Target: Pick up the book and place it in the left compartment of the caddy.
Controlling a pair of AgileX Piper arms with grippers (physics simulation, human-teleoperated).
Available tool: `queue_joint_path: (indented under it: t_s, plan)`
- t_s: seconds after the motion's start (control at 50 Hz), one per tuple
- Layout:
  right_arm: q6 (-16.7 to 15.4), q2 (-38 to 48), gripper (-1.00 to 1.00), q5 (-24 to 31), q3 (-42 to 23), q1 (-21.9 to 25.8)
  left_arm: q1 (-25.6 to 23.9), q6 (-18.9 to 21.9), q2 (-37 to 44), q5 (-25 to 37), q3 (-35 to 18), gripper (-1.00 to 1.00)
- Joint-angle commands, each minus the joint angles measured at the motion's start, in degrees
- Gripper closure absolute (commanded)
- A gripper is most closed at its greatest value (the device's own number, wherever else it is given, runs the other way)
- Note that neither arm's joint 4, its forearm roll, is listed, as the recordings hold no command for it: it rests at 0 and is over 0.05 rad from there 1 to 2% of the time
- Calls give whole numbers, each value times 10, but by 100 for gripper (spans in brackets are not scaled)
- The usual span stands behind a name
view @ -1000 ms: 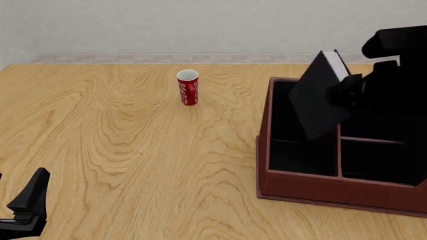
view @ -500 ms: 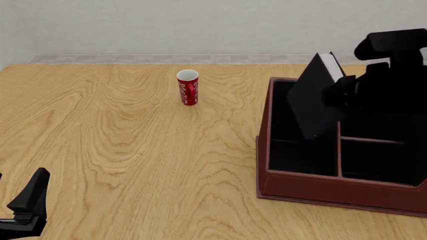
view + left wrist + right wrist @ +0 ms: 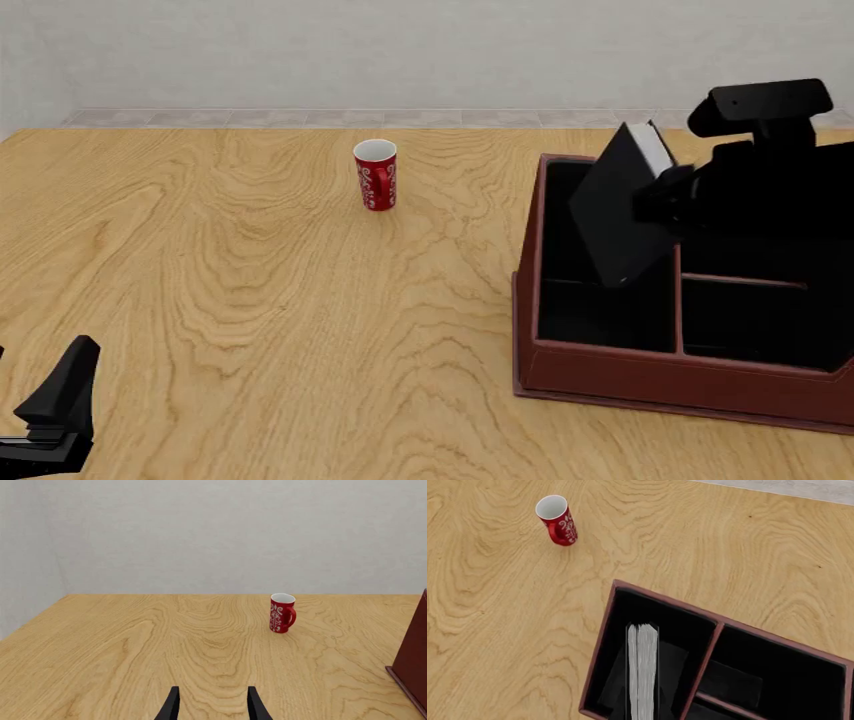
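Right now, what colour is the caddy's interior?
Black, inside the reddish-brown caddy walls; right wrist view shows it best.

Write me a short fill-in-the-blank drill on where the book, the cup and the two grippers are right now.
1. The book is held tilted by the ____ gripper.
2. The book's lower end hangs over the caddy's ____ compartment.
3. The red cup stands upright on the ____, apart from the caddy.
4. The left gripper is open and holds ____.

Missing words: right; left; table; nothing
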Motion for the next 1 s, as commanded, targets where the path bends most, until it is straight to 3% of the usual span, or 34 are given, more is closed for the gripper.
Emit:
queue_joint_path:
  t_s: [0.02,1.0]
  plan:
    - [12,10,100,-16,6,-1,0,1,-2,0,1,-100]
    - [27,61,100,-80,46,5,-1,1,-2,0,1,-100]
